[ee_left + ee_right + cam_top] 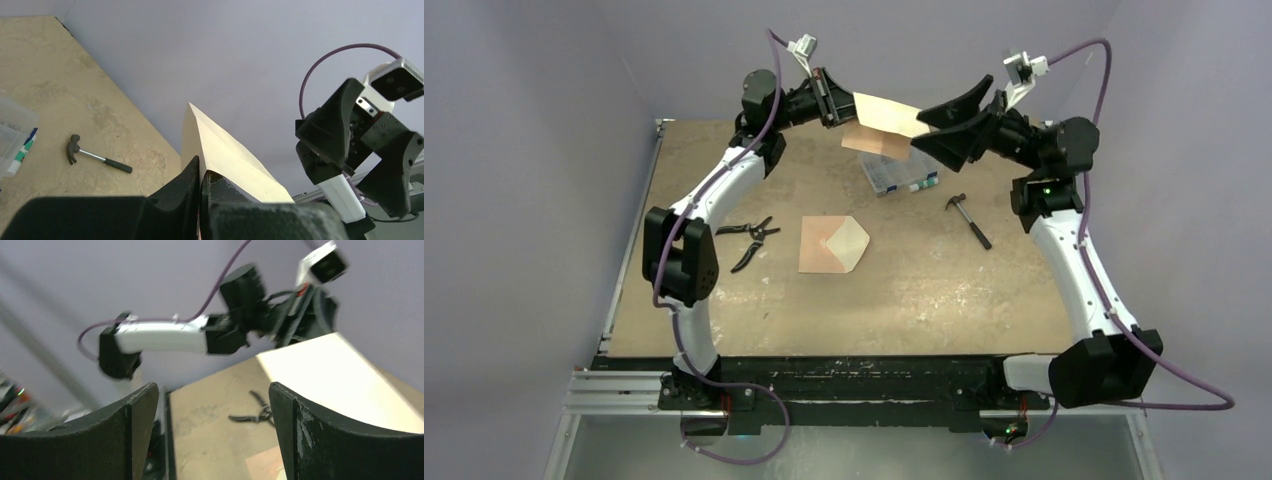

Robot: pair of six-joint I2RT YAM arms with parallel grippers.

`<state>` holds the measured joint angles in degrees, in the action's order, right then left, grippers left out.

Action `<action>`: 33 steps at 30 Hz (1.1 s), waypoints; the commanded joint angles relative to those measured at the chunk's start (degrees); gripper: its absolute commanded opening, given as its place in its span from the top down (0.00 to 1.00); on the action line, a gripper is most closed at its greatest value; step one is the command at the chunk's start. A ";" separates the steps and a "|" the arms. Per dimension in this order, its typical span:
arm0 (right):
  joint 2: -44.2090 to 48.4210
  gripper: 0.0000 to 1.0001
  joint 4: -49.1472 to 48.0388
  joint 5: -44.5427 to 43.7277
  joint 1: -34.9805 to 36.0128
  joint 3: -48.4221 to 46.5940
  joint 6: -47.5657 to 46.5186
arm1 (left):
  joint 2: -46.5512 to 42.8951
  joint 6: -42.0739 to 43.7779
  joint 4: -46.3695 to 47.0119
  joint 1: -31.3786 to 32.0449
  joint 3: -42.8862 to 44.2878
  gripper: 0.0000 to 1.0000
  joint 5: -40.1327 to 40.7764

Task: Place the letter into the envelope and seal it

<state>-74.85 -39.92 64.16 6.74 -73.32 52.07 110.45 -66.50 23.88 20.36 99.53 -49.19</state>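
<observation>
Nearest the arm bases, on the brown board table (924, 300), lies the small salmon-tan paper envelope (829, 245). It is flat, with its pointed flap open toward the right and showing the pale inner face (nothing is in it yet). Just left of it sit black-handled shears (749, 240). Farther back and to the right are a small black-gripped hammer (969, 220) and a clear plastic compartment box (899, 177).

Beyond those, lifted off the table near the far edge, is the salmon-tan creased paper letter (884, 115). The left gripper (846, 107) is clamped tight on its left edge, and the sheet bends along a crease. The right gripper (916, 128) has its jaws wide apart near the sheet's right end, and as far as the top view shows it is not pinching it.

The task looks barely begun. The letter is in the air but well apart from the envelope, so inserting it, folding the flap and pressing it shut are all left.
</observation>
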 commanded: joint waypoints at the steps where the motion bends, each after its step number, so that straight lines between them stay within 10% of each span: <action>1: 1.56 0.15 25.47 -20.75 -0.22 -7.43 -16.74 | -0.40 -2.43 9.98 -0.36 0.47 1.00 -0.21; 8: -2.75 0.10 29.72 -33.25 -0.15 -8.32 -5.94 | -1.63 0.78 10.27 -0.50 -0.69 1.00 0.01; 23: -3.27 0.08 0.13 -22.89 0.10 4.51 8.44 | -4.22 -23.95 36.53 -0.50 -3.93 1.00 -3.37; 28: -6.37 0.16 -27.66 -13.16 0.22 7.59 25.06 | -2.00 -36.80 48.03 -0.47 -5.12 1.00 -0.04; 33: -7.13 0.34 -26.24 -12.18 0.87 5.21 27.25 | -3.77 -33.77 45.49 -0.41 -8.07 1.00 1.43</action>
<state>-81.82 -58.08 48.31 6.94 -66.06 73.45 108.64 -98.45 66.00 20.27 93.45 -50.11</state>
